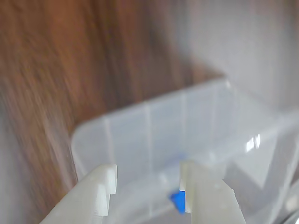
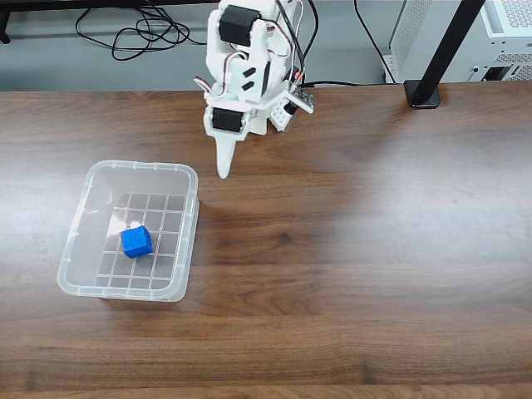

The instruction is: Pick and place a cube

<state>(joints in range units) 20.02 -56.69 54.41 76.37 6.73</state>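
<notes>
Wrist view: my right finger (image 1: 205,196) covers most of the cube (image 1: 178,200). Counter (image 1: 56,93) is motion-blurred. Bin (image 1: 187,121) is cut off at right edge.

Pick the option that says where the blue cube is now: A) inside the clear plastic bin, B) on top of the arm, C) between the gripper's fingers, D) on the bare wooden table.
A: in the fixed view the cube sits on the gridded floor of the bin, apart from the gripper.

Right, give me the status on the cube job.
Looks done: the cube lies on the floor of the clear bin. Nothing is in hand; the gripper is open and empty, outside the bin beside its rim. Left, probably, only pulling the arm back to rest.
</notes>
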